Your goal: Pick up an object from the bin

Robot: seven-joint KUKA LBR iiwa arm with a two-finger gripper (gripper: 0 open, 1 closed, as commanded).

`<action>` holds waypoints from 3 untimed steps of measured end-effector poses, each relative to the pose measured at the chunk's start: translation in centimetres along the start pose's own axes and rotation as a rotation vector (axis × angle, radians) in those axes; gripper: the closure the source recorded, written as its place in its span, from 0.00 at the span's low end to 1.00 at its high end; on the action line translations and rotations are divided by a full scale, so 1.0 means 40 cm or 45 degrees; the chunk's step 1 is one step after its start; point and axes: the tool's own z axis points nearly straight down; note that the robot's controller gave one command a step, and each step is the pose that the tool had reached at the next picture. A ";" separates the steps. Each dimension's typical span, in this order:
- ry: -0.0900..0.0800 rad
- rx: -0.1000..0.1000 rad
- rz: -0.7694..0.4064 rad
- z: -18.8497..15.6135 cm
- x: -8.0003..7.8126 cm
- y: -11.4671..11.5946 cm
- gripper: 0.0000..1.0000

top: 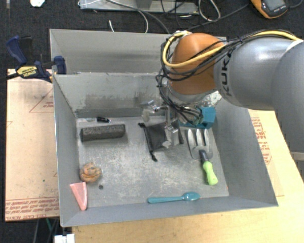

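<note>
Hanging low over the middle of the grey bin (111,49), the claw (162,126) is right at a black flat piece (153,138) lying on the floor; whether the claw is open or closed cannot be told, as wrist cables crowd it. Close at its 4 o'clock lies a green-handled fork (209,172). Well apart at 9 o'clock is a dark grey block (102,132), with a small black pen (102,119) just behind it. Toward 7 o'clock lie a brown shell (90,172) and a pink wedge (79,195); at 6 o'clock, a teal spoon (175,198) lies by the front wall
</note>
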 end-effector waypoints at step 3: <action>-0.005 0.002 -0.577 0.082 0.027 -0.065 1.00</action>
